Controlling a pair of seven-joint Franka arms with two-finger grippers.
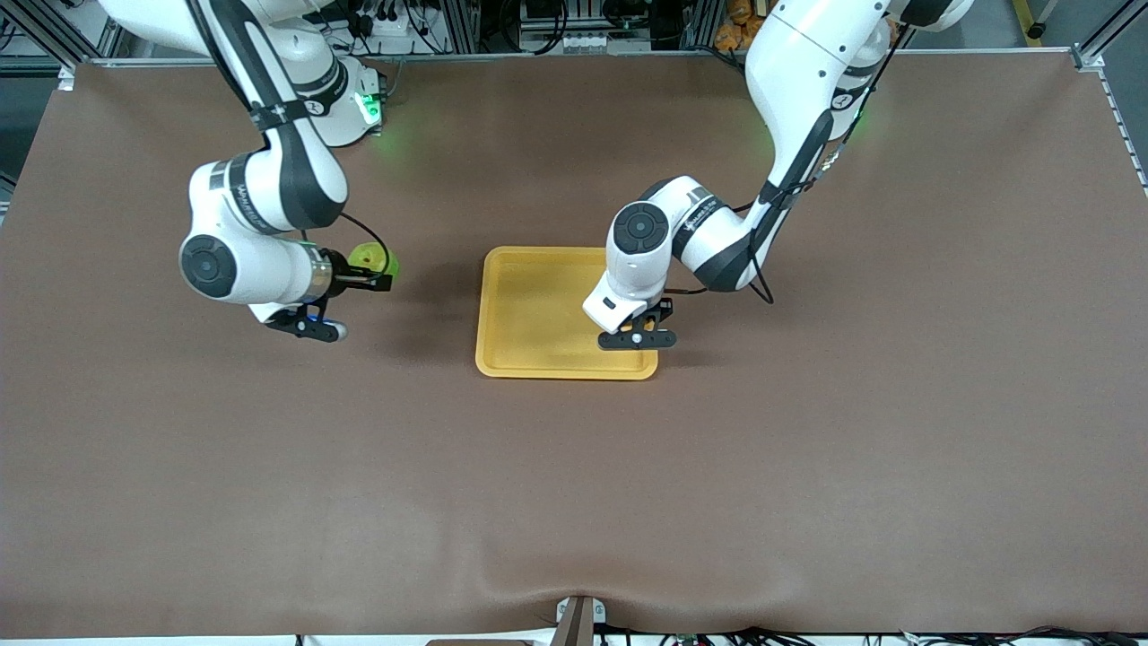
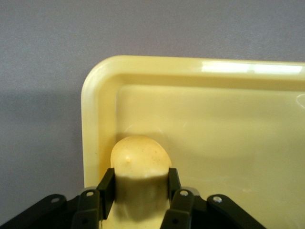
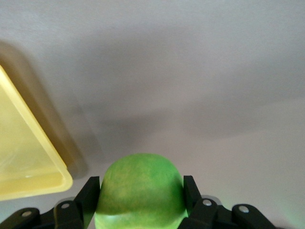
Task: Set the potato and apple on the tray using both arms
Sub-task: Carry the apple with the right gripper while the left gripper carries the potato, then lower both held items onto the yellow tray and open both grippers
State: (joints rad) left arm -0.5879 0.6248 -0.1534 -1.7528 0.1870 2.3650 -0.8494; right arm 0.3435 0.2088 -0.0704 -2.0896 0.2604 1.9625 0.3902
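Potato hidden under left wrist in front view

tray looks like glossy smooth plastic with glare on its rim, potato has matte speckled skin, apple is smooth with a soft sheen, and the brown table cover is matte

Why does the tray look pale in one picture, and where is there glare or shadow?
Left wrist view: shallow yellow plastic tray looks washed out, white glare streaks its rim. Right wrist view: soft shadows on the table, round green apple looks soft up close. Front view: green base-light glow on the brown table.
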